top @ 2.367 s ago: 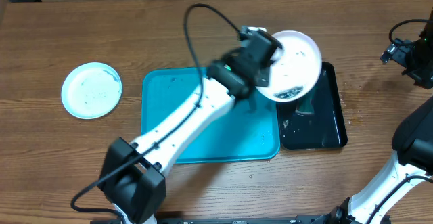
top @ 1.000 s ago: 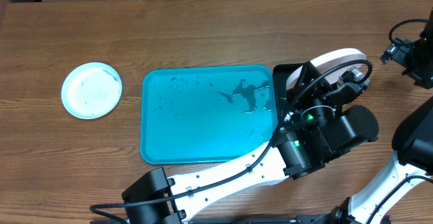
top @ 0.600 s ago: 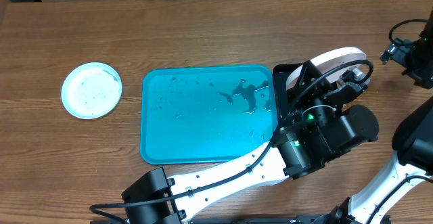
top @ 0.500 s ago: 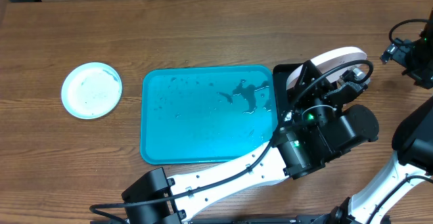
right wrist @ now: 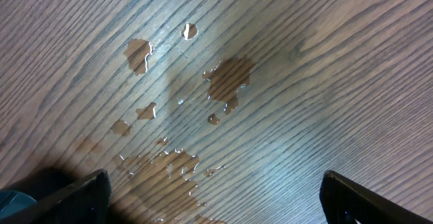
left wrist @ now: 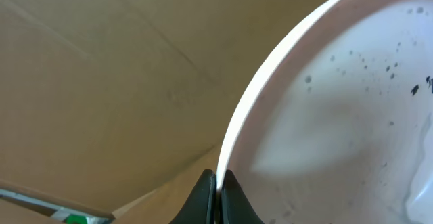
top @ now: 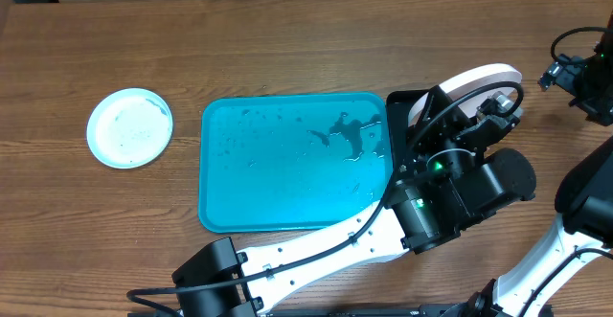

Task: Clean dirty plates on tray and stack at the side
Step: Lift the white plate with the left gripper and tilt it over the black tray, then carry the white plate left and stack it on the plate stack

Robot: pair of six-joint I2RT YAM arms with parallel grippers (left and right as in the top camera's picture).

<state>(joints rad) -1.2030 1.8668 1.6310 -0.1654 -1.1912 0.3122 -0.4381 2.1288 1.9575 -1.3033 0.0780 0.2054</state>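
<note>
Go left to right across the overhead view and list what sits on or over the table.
light blue plate → turquoise tray → white plate, held on edge with its rim clamped by the left gripper. The black tray is left out because it overlaps the arm and the plate.

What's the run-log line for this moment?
left pincer: shut on white plate rim, tilted over black tray | right pincer: open, above wet table | turquoise tray: wet, no plates | light blue plate: table, left
</note>
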